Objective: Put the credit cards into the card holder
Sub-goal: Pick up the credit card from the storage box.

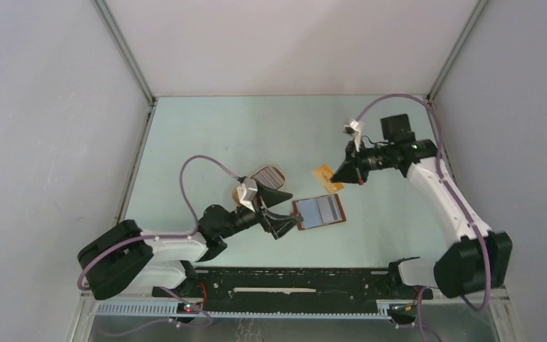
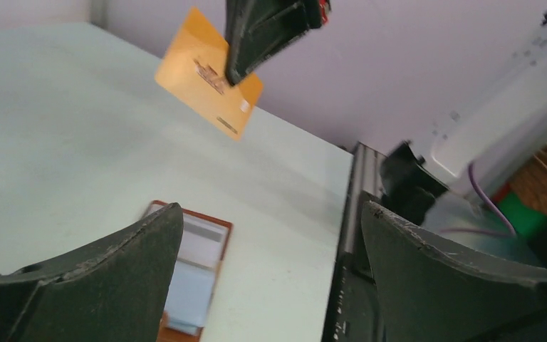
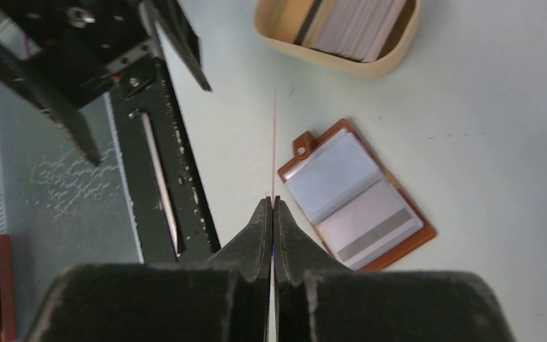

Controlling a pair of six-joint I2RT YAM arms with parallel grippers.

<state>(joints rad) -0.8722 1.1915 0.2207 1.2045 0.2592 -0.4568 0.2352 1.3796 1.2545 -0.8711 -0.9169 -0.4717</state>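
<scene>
Just beyond the card holder [image 1: 319, 211], gripping one orange credit card [image 1: 326, 178] aloft in the right claw [image 1: 343, 173], left claw [image 1: 290, 211] gaping empty; next, pass the card to the left claw.

You get soft, even light from above: the pale table [image 1: 206, 135] reads bright and flat, with only faint shadows and no glare. In your left wrist view, the fingers [image 2: 100, 278] of the left gripper [image 2: 271, 206] loom dark and soft-edged, and the orange credit card [image 2: 196, 71] is slightly blurred. Your right wrist view is sharper: the card holder [image 3: 356, 206] is crisp, with a mild sheen on its pockets, while the right gripper [image 3: 271, 203] blurs towards the bottom edge.
</scene>
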